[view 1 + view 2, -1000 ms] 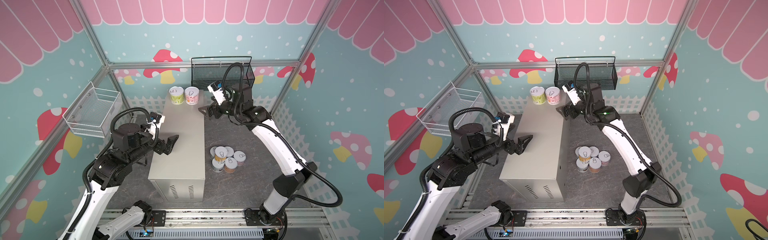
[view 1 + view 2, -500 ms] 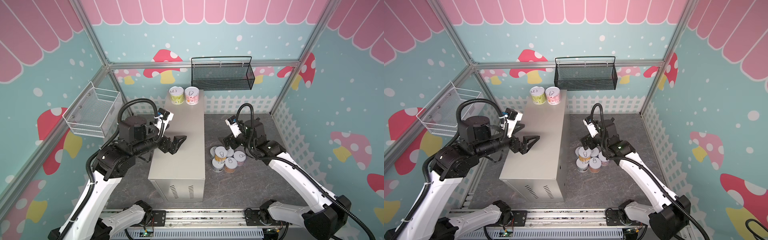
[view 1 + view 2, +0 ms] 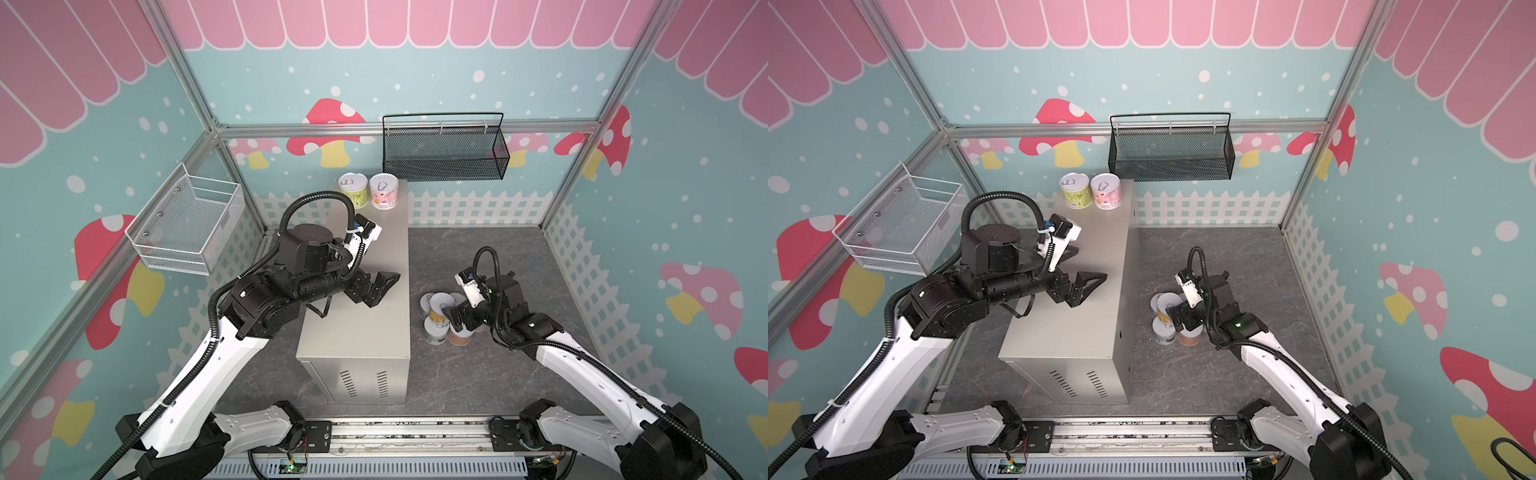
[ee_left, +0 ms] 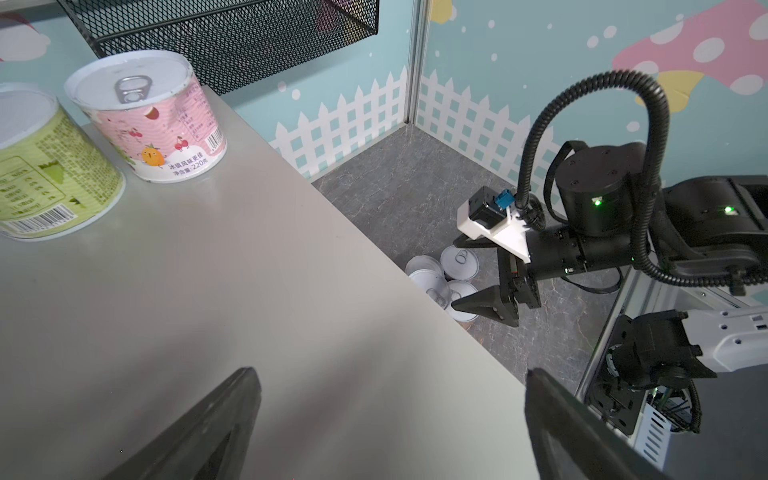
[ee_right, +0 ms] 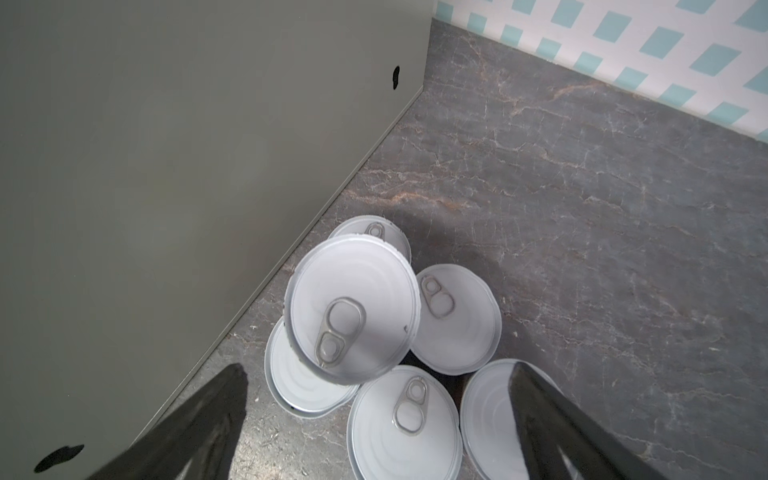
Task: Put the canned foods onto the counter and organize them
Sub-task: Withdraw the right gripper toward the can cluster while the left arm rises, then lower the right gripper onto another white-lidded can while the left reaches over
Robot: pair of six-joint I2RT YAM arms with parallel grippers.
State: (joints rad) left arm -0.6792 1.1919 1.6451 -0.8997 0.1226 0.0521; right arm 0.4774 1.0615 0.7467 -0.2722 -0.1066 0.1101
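At the far edge of the counter (image 3: pixel 361 332), a green can (image 3: pixel 353 190) and pink can (image 3: pixel 384 191) are standing; the left gripper (image 3: pixel 384 289) and right gripper (image 3: pixel 451 319) are hovering released, empty, the latter over six floor cans (image 5: pixel 353 307).

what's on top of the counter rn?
Two upright cans side by side at the far end of the counter: a green-label can and a pink-label can. The open left gripper hangs over the middle, empty. The strip under the left arm is covered in both top views.

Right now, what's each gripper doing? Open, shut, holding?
Left gripper: open, empty, over the counter.
Right gripper: open, empty, above the floor cans.
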